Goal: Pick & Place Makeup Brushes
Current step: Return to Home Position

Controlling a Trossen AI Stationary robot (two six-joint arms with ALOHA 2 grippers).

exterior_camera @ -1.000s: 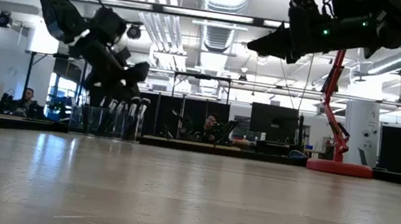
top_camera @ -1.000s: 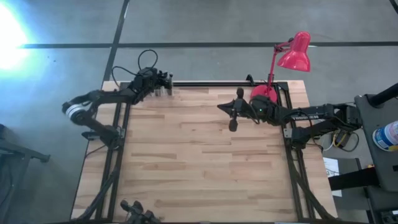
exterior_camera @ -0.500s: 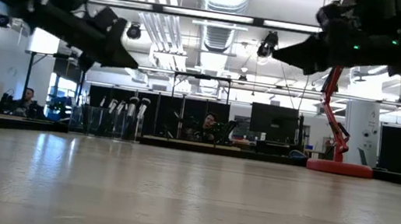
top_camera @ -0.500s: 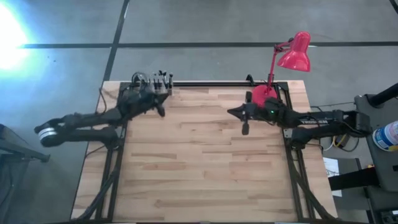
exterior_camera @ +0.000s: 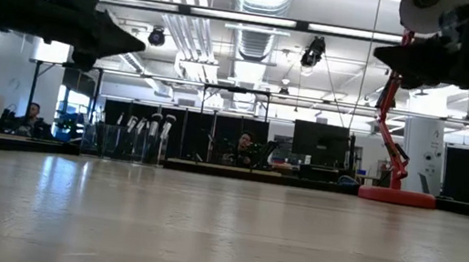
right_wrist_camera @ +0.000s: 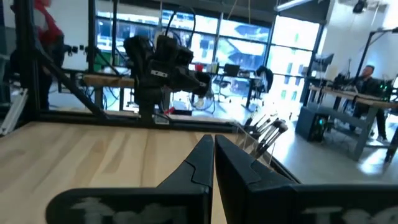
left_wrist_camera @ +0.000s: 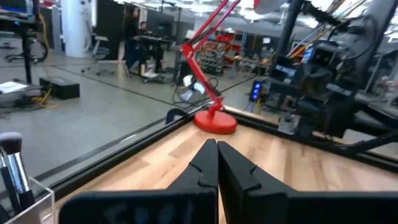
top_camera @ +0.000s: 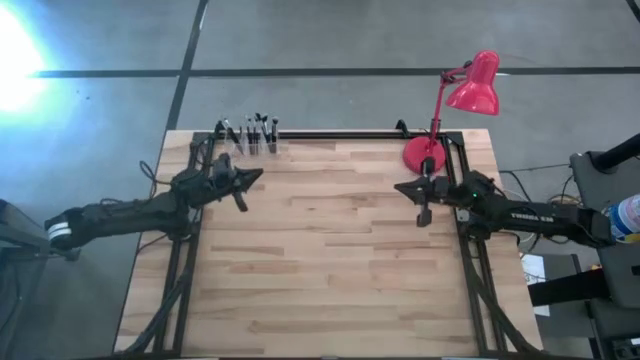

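While the makeup brushes (top_camera: 250,131) stay upright, the left gripper (top_camera: 255,177) and right gripper (top_camera: 400,187) have drawn apart, fingers together.

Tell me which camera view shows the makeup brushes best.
The low view: the makeup brushes stand side-on, heads up, in the clear organizer. The high view shows a small cluster at the far edge; the right wrist view several, leaning; the left wrist view only a couple.

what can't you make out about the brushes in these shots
- Exact count: the makeup brushes are too small in the high view and overlap one another in the low view.
- Left wrist view: the picture's edge cuts off most of them.
- Compartments of the transparent organizer: clear walls, too far off to tell.
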